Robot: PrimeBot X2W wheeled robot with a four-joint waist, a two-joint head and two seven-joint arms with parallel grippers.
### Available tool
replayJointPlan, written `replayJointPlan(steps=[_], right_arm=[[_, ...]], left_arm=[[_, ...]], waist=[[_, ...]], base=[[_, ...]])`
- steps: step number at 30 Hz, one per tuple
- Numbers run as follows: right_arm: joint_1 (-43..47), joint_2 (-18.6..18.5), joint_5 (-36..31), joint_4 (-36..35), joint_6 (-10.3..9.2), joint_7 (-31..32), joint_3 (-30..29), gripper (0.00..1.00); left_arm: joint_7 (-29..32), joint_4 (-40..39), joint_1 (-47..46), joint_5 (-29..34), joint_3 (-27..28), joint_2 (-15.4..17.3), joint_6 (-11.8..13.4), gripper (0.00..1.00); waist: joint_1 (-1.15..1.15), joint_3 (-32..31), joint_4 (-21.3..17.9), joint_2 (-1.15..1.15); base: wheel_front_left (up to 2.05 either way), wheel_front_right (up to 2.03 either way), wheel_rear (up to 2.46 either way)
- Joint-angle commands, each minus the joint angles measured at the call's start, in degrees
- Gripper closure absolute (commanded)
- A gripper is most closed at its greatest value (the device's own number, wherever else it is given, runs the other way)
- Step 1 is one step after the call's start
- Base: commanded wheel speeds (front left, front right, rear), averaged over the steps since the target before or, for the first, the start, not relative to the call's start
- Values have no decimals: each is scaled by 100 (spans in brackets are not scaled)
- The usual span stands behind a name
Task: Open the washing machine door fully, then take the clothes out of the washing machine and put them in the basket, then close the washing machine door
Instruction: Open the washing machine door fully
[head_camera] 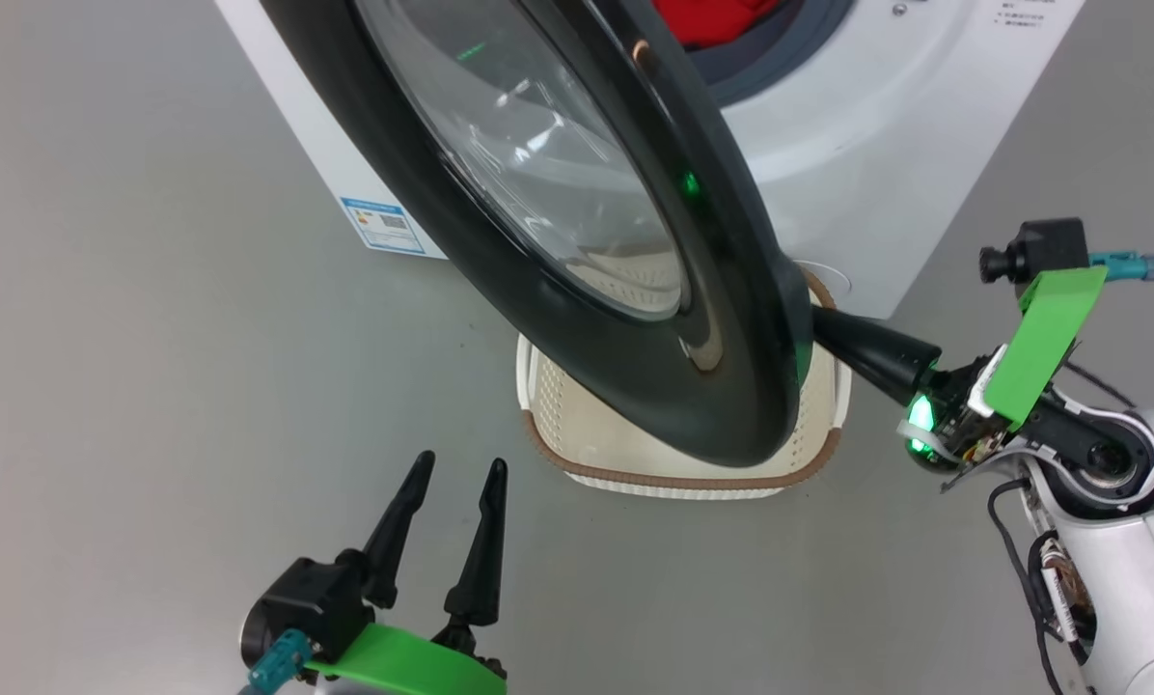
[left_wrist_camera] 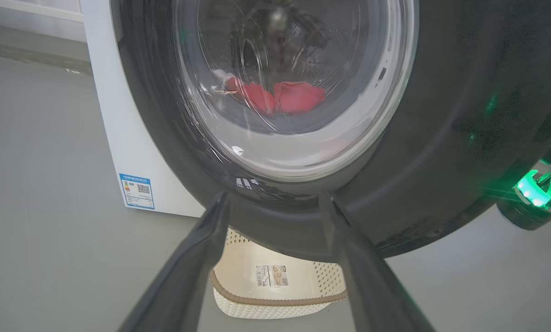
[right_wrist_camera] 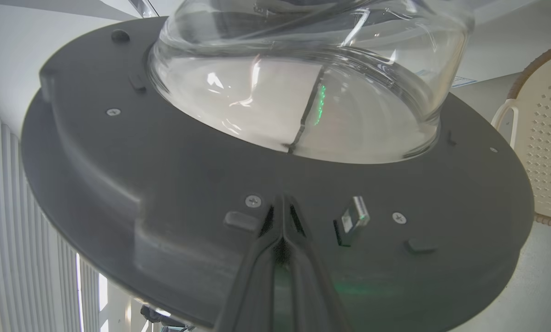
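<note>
Right pincer (right_wrist_camera: pixel 282 206), pinched together in its wrist view, seemingly touches the washing machine door (right_wrist_camera: pixel 165 193); left pincer (head_camera: pixel 461 463) spread, empty

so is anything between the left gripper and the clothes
yes, the partly open washing machine door stands between the left gripper and the clothes in the drum, and it also hangs over the basket

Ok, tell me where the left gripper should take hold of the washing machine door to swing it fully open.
Probably the black rim at the free edge of the washing machine door, by the latch. Bring the open left gripper in edge-on, one finger either side: the rim is thin there, the glass bowl bulges.
</note>
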Motion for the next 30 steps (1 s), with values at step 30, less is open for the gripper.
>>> replayJointPlan(steps=[30], right_arm=[[528,555,-343,-369,45,276,400,100]], left_arm=[[-46,-180,443,-73,319,61,-17,0]], waist=[[0,-580,1033,0]], base=[[0,0,0]])
